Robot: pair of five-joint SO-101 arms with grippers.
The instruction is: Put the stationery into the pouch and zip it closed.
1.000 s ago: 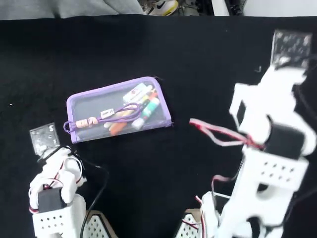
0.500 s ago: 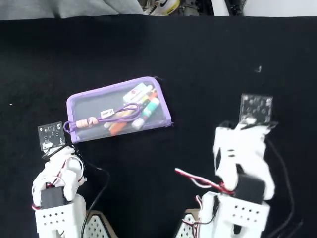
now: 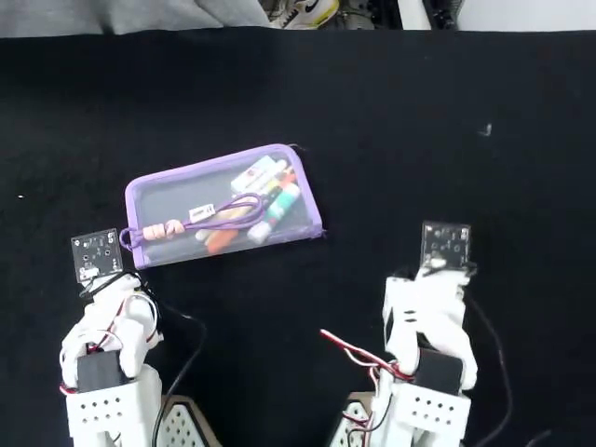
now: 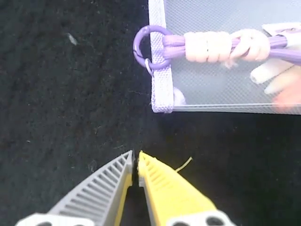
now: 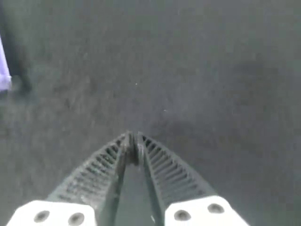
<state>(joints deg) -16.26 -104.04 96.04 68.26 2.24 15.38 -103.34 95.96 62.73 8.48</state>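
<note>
Table [image 3: 419,121]: I've got the black cloth across the whole high view, with both arms at the near edge.
Right arm [image 3: 426,321]: It's folded low over bare cloth, well apart from the pouch.
Left arm [image 3: 104,326]: It's folded low too, just short of the pouch's near left corner.
Pouch [image 3: 177,200]: I see purple trim and a clear mesh face. It lies flat left of centre, with its long side tilted up to the right.
Right gripper [image 5: 133,139]: The fingers are pressed together at the tips with nothing between them, and they point at plain cloth.
Left gripper [image 4: 135,157]: One finger is grey and one yellow. The tips meet and hold nothing, near the pouch corner but not touching it.
Stationery [image 3: 270,200]: It's inside the pouch, and I can see it through the mesh, bunched toward the right end.
Purple cord [image 3: 233,209]: It lies across the pouch face, with pink beads [image 4: 221,47] threaded on it.
Ring [image 4: 146,44]: The purple loop sits at the pouch's left end, and the cord is tied through it.
</note>
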